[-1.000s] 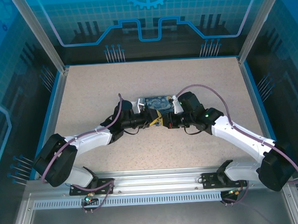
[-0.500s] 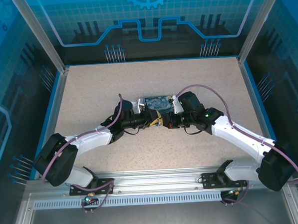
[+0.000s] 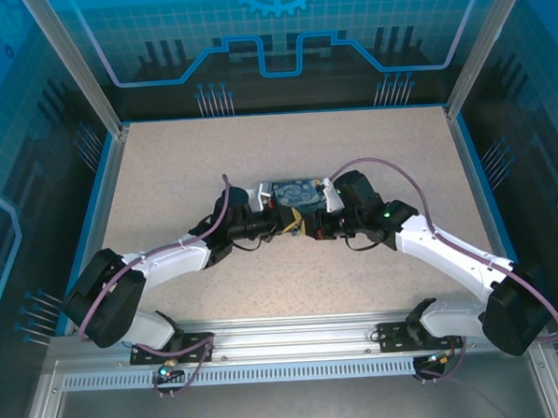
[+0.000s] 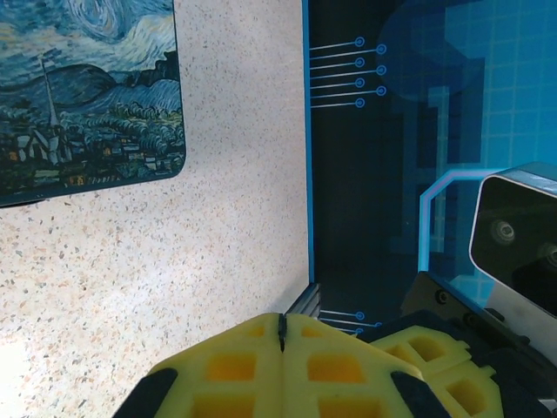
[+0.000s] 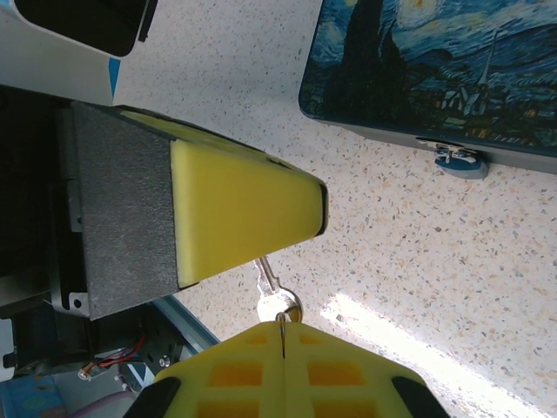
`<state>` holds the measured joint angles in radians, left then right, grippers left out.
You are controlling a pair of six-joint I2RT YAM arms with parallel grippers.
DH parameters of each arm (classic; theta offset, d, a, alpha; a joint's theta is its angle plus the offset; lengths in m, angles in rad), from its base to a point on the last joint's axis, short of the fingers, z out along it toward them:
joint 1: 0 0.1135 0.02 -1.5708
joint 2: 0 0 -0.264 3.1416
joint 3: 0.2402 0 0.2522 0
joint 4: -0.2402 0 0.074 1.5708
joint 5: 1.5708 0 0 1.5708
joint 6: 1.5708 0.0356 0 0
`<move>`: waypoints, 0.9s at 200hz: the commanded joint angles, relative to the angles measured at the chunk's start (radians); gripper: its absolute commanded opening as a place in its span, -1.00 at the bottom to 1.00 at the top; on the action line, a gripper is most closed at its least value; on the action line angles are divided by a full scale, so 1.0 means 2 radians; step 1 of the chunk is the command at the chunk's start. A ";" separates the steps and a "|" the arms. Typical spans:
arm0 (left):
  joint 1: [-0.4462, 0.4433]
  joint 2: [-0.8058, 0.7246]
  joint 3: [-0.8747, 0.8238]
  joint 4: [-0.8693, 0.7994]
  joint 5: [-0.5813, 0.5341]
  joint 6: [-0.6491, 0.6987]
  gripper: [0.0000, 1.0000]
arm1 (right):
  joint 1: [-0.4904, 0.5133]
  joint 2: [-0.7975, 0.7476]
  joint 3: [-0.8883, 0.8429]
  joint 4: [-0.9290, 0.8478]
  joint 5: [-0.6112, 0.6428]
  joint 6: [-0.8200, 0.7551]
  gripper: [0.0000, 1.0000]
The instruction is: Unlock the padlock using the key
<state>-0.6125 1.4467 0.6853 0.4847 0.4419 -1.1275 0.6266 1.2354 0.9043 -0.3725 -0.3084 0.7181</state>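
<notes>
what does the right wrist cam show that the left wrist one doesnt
Right wrist, not left: the key sticking out of the shut right gripper, its tip at the left gripper, and the padlock on the edge of the box. Left wrist, not right: the blue wall and a white camera. Both: the box, the table and both grippers.

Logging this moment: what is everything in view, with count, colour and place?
box: one, dark blue Starry Night print, mid-table, just beyond the grippers.
key: one, silver, pinched at the right gripper's fingertips, reaching to the left gripper's tip.
padlock: one, silver on a blue tab, at the box's front edge; small, identity uncertain.
table: one, speckled beige.
walls: blue, patterned, around the table.
left gripper: one, yellow fingers, shut.
right gripper: one, yellow fingers, shut on the key.
</notes>
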 commanded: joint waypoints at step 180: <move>-0.010 0.023 0.065 0.091 -0.099 0.011 -1.00 | -0.124 -0.030 -0.071 0.268 -0.093 0.184 0.99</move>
<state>-0.6250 1.4662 0.7525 0.5667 0.3042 -1.1240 0.3958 1.1381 0.7830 -0.0559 -0.4309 0.9668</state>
